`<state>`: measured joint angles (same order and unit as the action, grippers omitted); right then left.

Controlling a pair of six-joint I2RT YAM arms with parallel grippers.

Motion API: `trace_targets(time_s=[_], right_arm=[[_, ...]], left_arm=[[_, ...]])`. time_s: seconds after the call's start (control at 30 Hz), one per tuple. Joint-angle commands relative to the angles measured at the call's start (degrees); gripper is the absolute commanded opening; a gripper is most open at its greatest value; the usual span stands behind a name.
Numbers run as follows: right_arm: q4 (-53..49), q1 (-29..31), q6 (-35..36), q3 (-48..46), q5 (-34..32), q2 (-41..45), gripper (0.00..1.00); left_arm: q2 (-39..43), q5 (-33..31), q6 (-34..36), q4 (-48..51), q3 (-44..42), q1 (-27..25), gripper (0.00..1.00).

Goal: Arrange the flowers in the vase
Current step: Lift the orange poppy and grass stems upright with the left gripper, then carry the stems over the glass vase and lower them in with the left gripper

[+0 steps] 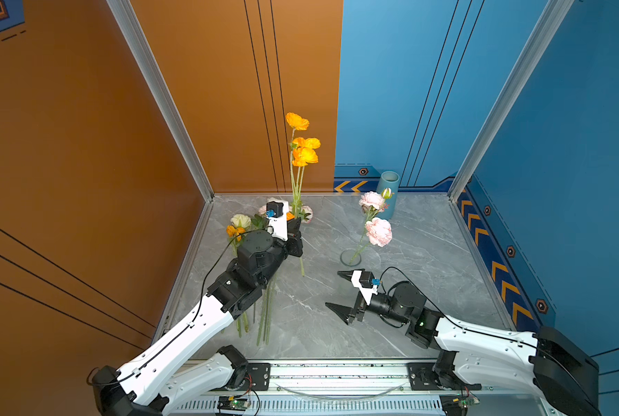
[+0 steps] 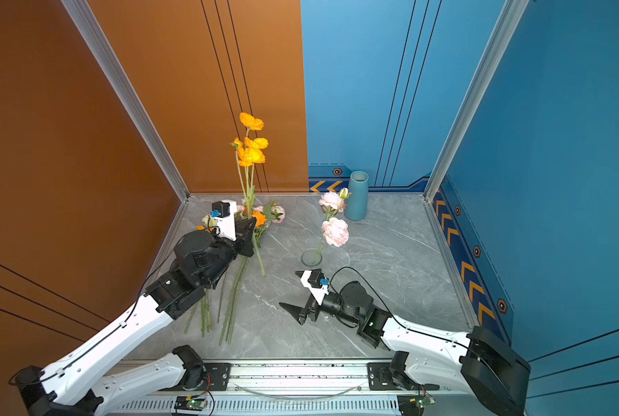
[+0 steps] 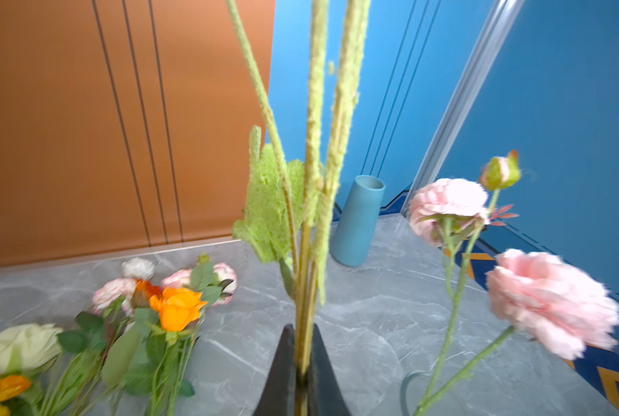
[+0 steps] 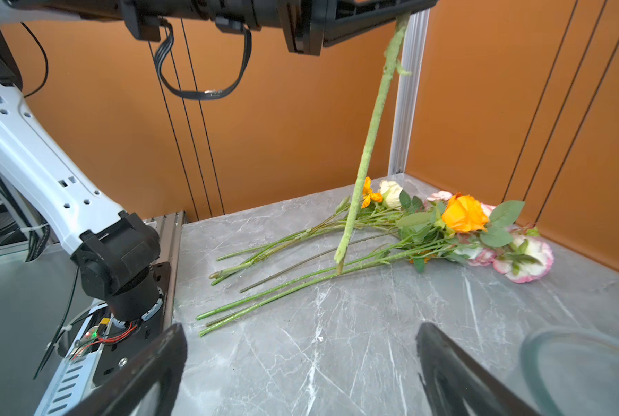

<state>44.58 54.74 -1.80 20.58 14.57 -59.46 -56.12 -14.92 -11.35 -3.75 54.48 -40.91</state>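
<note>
Left gripper [image 1: 296,225] is clamped shut on the orange poppy spray [image 1: 304,155], which we hold upright over the left of the grey marble tabletop [image 1: 426,273]. Its blooms stand high above the jaws, and a long bare run of stem hangs below them. From the right wrist view that lower end comes down among the loose flowers [image 4: 464,216] lying in a pile; we cannot tell whether it touches them. Right gripper [image 1: 333,289] is well above the table near the middle, just beside the glass vase [image 1: 341,258], with its jaws spread wide and nothing between them.

We judge the spray light but top-heavy. It has three thin flocked stems, probably wire-cored and bendable, joined into one lower down, so the heads will sway as we carry it. The petals look soft and easily crushed. The single thick stem under the fork is the place to hold, with enough left free beneath to feed into a mouth.

The glass vase holds one pink spray [image 1: 379,232], standing tilted, with room left at its rim. The blue vase [image 1: 388,194] stands at the back wall; nothing sticks out of it, and we cannot see inside.
</note>
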Motion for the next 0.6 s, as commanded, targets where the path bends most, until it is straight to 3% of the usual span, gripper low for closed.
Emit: trace_targets(time_s=[0.0,0.27,0.57], right_arm=[[0.4,0.1,2.2,-1.7,-5.4,4.2,1.00],[0.4,-0.8,0.5,-4.0,-14.8,7.7,1.00],[-0.1,-1.4,-0.2,-4.7,-16.0,9.4,1.00]], left_arm=[[-0.6,-0.7,4.2,-8.6,2.0,-4.4,0.00],[-3.7,-2.3,8.8,-19.9,1.6,-11.4,0.00],[-9.7,-2.6,13.5,-25.8,5.9,-15.7,0.00]])
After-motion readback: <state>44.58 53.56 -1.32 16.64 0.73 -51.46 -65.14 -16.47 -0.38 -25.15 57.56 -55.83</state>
